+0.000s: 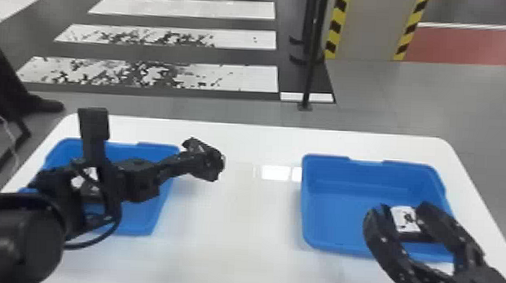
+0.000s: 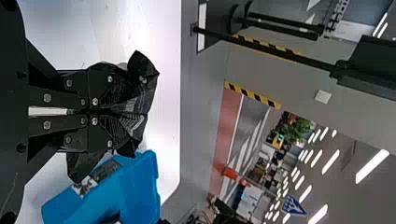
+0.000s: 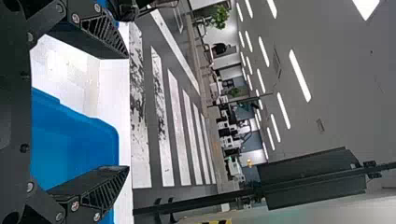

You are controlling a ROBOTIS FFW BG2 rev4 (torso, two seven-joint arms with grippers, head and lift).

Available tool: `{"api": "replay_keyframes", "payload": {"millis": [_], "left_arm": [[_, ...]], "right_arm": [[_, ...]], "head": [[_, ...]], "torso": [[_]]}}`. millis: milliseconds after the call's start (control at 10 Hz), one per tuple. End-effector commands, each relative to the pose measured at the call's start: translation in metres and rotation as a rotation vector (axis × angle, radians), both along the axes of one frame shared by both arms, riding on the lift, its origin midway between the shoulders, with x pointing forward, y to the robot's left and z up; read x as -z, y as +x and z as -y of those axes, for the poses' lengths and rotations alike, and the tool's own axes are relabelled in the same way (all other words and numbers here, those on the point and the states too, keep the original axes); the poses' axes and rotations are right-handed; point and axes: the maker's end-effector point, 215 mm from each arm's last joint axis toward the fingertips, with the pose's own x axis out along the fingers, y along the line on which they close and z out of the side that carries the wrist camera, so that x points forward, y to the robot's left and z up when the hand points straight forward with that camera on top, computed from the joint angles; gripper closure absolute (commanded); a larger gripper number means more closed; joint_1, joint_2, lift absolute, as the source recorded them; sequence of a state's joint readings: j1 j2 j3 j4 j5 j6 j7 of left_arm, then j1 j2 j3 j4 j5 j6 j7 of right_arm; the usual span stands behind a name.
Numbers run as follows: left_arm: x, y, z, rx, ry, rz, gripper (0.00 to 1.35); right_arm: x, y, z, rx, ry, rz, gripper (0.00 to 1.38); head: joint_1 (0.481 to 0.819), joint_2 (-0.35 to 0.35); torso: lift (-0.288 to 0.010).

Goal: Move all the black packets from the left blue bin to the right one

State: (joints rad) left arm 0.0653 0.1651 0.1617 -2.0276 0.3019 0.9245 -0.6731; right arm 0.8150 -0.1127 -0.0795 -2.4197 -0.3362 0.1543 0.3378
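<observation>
"Since our right gripper (image 1: 402,207) hangs wide over the right blue bin (image 1: 335,249), what's beneath us?"

"One white-labelled black packet (image 1: 405,219). Across, in our left blue bin (image 1: 136,231), there seems to be another labelled packet (image 1: 91,173)."

"And farther out?"

"Our left gripper (image 2: 112,111) is clamped on a crinkled black packet (image 2: 140,105), between bins. Probably light, soft, slippery; we'd pinch its thick middle, not a loose corner."
</observation>
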Motion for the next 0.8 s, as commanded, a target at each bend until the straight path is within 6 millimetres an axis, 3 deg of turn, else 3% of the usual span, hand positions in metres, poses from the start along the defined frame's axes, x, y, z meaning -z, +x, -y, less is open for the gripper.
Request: {"api": "replay_keyframes", "payload": {"millis": [0, 400, 700], "left_arm": [[-0.006, -0.014, 0.041, 0.083, -0.073, 0.012, 1.2], [-0.023, -0.044, 0.123, 0.256, -0.196, 0.013, 1.2], [-0.045, -0.06, 0.158, 0.334, -0.292, 0.026, 1.2]], "right_arm": [[0.001, 0.005, -0.008, -0.027, -0.002, 0.004, 0.19], [0.005, 0.015, -0.03, -0.108, -0.007, 0.013, 0.19], [0.014, 0.016, -0.054, -0.179, 0.0, -0.012, 0.19]], "head": [[0.695, 0.001], [0.695, -0.097], [0.695, -0.137]], "torso": [[-0.144], [-0.144], [-0.144]]}}
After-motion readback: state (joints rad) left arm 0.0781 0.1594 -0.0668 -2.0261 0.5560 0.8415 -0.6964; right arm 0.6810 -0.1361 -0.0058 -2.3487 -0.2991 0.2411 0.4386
